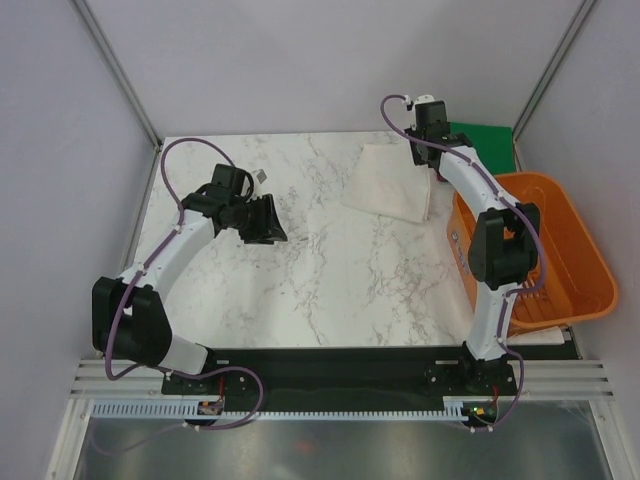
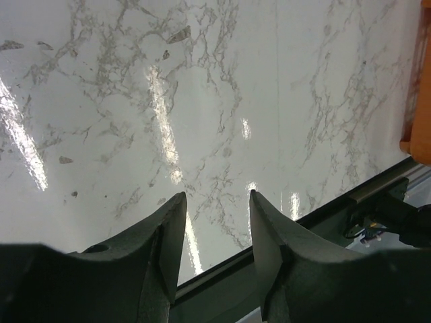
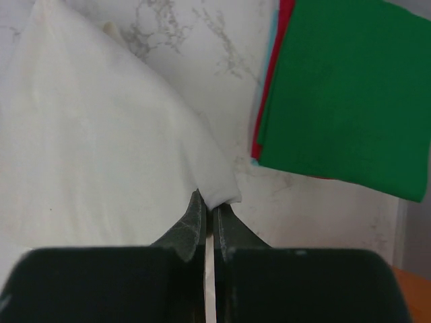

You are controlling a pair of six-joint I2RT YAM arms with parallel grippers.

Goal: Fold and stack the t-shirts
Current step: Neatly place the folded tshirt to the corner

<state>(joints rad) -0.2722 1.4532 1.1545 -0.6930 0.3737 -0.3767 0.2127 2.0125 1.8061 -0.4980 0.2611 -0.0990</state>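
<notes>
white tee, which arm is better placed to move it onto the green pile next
Right. The right claw is shut on a corner of the white tee, with the folded green tee close beside it. The left claw hangs open over the marble table, holding nothing.

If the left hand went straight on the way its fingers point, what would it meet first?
Probably the bare marble table: the left hand points down at it, open, with nothing in between. The orange basket lies off to one side, outside that line; depth is hard to judge.
</notes>
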